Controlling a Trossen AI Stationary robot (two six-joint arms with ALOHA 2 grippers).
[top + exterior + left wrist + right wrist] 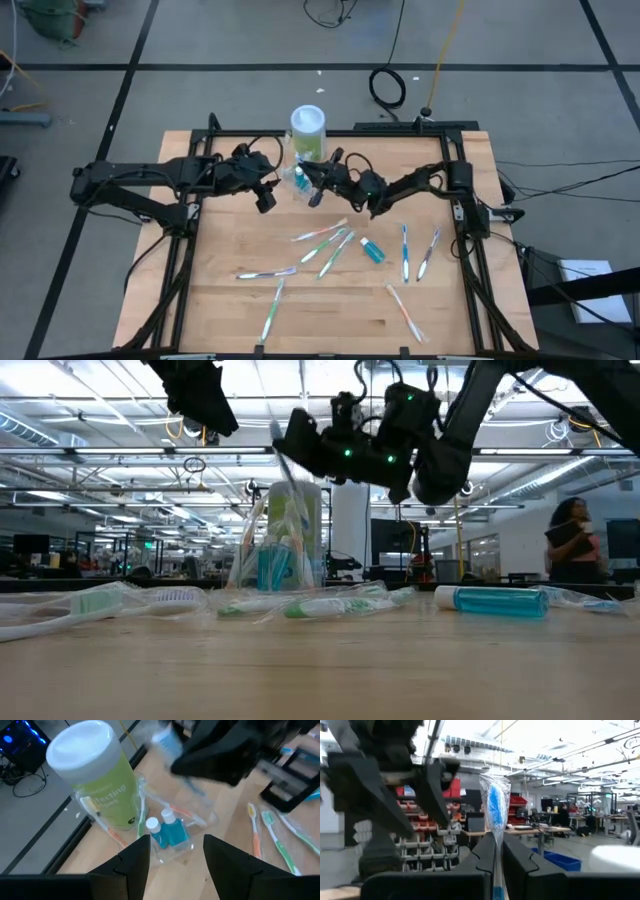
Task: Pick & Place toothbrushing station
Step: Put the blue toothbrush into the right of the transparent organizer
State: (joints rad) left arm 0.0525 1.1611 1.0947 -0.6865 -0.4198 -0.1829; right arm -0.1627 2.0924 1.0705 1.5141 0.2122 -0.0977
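Toothbrushing station (pixel 299 183): clear colourless holder, upright on the wooden worktop (pixel 330 310) near its far edge, just in front of the green canister (pixel 307 133) with white lid, touching or nearly touching it. Visible inside the holder in the left wrist view: two small blue bottles (pixel 169 829) with white caps, plus wrapped toothbrushes leaning against the rim. Right end effector (pixel 316 190): raised above the worktop just beside the station, fingers pressed together on a wrapped toothbrush (pixel 495 805) with blue bristles, the wrapper standing up between the fingers in the right wrist view. Left end effector (pixel 266 197): raised on the other side of the station, fingers (pixel 134 860) spread apart, holding nothing, pointed toward the holder. Both end effectors close to each other, with the station between them. Remaining on the worktop: several wrapped toothbrushes (pixel 322 235) scattered across the middle and near side, two more (pixel 405 250) lying side by side toward the right, and a small blue tube (pixel 372 249) between those groups. Beyond the worktop in the low view: a person (pixel 574 540) standing far off.
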